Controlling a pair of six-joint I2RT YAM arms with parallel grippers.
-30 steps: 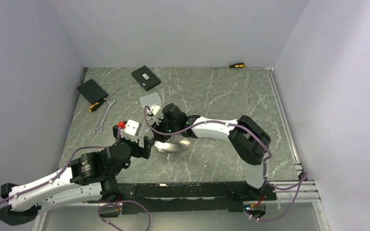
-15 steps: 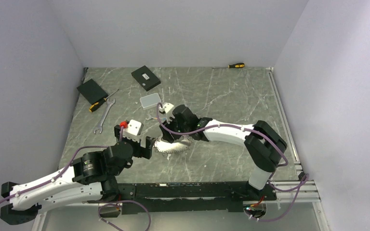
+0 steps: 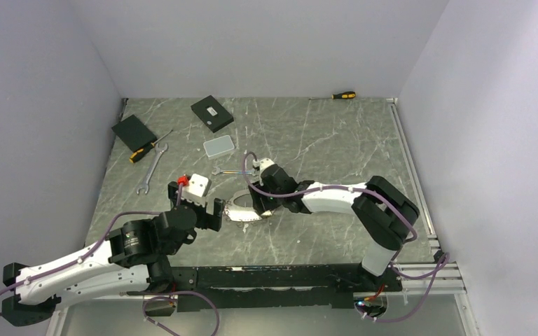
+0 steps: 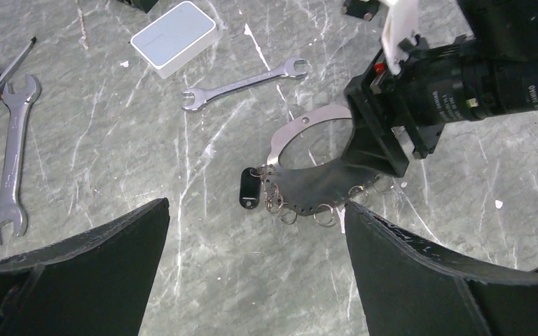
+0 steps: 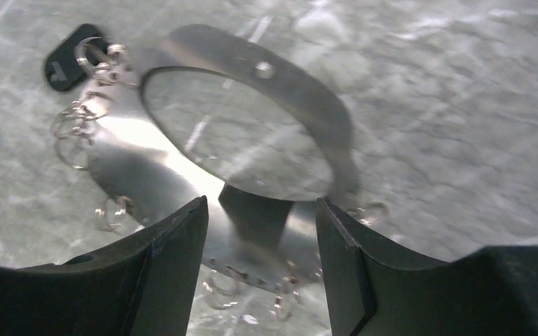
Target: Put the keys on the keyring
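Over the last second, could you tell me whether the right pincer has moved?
Yes. In the overhead view the right pincer has moved to the right, away from the pale box.

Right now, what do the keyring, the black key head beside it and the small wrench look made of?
The keyring looks like polished sheet metal, probably steel: a flat band with mirror glare. The black key head looks like matte plastic or rubber; I cannot tell which. The small wrench looks like satin steel, silvery with soft highlights.

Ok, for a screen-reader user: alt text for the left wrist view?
The black right gripper reaches a flat silvery oval keyring edged with small rings and one black-headed key; two silver wrenches lie beyond.
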